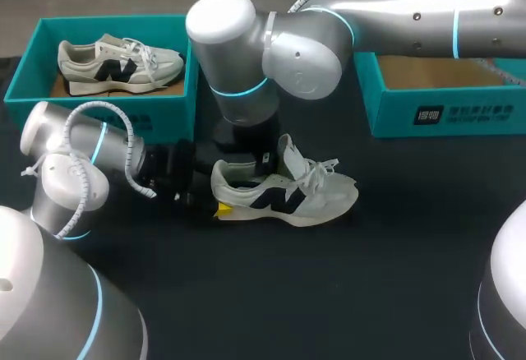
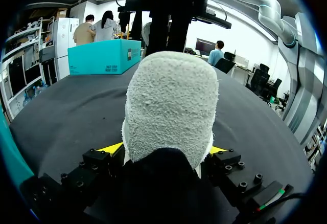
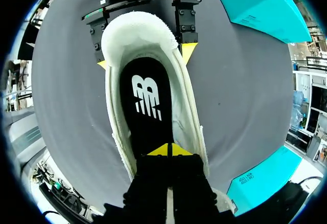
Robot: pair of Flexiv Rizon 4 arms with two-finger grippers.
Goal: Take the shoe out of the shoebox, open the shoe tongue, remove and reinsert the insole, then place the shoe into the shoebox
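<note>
Our right jaws, closed tip to tip, are over the insole (image 3: 145, 106) inside the shoe (image 1: 288, 197); whether they pinch it we cannot tell. Our left jaws clamp the heel (image 2: 171, 106) from both sides. The shoe is out on the bench (image 1: 345, 294), tongue (image 1: 289, 151) open; we judge the insole step underway, boxing not yet done. The right arm (image 1: 271, 48) hangs over it; the left arm (image 1: 78, 163) lies low behind.

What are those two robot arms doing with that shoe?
The left gripper is clamped on the heel of the cream-and-black sneaker, steadying it on the black table. The right gripper reaches down into the shoe, its yellow tips together over the black insole, which lies flat inside. A second matching sneaker sits in the teal cardboard shoebox behind.
</note>
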